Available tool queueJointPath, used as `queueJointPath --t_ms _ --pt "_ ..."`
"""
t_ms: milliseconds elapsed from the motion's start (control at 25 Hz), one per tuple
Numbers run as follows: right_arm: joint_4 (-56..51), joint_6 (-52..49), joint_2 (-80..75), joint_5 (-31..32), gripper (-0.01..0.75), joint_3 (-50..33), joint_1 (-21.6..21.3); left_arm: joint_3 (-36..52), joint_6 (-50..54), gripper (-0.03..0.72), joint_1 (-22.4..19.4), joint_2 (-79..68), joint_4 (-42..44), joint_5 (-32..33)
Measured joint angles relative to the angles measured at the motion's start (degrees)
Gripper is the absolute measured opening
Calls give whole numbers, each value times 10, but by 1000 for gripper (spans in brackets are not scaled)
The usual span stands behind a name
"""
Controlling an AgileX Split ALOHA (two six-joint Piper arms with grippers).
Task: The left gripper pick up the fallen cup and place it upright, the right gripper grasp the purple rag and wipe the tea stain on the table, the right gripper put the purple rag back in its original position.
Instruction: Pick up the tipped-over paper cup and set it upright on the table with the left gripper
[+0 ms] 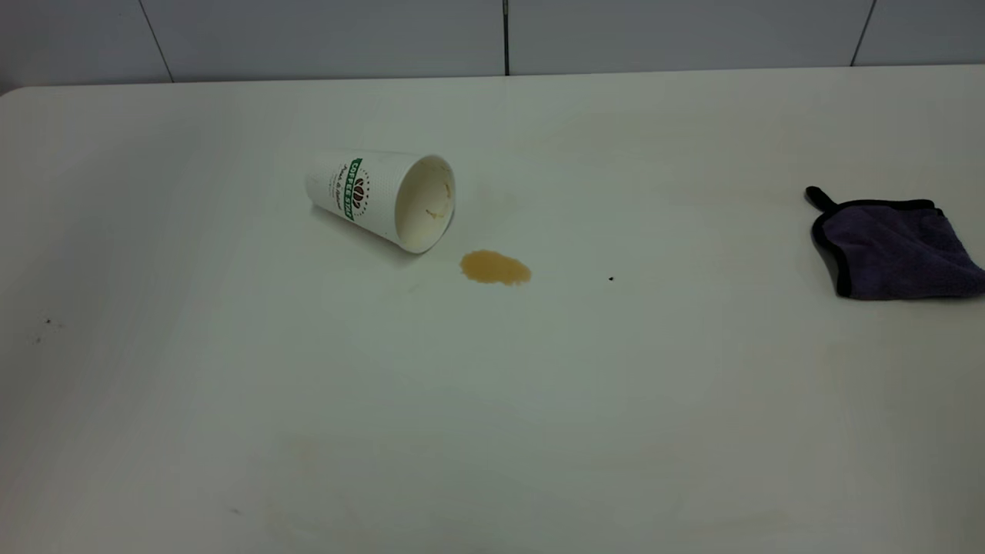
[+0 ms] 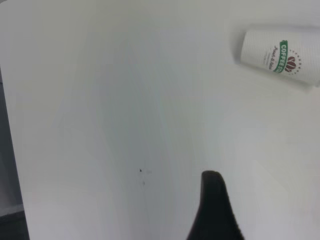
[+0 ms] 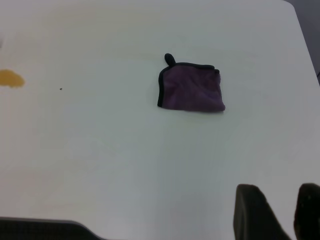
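The white cup (image 1: 377,196) with its green-banded logo lies on its side on the white table (image 1: 492,431), mouth facing the amber tea stain (image 1: 495,268) just beside its rim. Folded flat at the far right is the purple rag (image 1: 896,248), edged in black. Neither arm shows in the exterior view. In the left wrist view the cup (image 2: 282,56) is far off, and the left gripper (image 2: 272,205) shows one black finger over bare table, so it is open. The right gripper (image 3: 281,200) is open and empty, well short of the rag (image 3: 192,92); the stain (image 3: 10,78) sits at the picture's edge.
A tiny black speck (image 1: 611,278) marks the table between stain and rag. Faint dark specks (image 1: 42,327) lie near the left side. A grey panelled wall (image 1: 504,35) runs behind the table's far edge.
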State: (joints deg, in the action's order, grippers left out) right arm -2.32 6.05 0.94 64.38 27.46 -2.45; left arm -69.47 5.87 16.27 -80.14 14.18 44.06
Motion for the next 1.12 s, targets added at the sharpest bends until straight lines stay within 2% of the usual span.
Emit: queueJointPath --t_ms 240,480,680,1120 --pt "0 0 0 0 239 0 0 -110 183 583 124 -202 193 48" --pt "0 -1 0 0 239 0 0 -202 223 583 201 -377 257 66" --pt "0 -1 0 0 239 0 0 -278 223 583 231 -483 276 81" --pt "0 0 0 0 239 0 0 -413 225 583 239 -662 290 85"
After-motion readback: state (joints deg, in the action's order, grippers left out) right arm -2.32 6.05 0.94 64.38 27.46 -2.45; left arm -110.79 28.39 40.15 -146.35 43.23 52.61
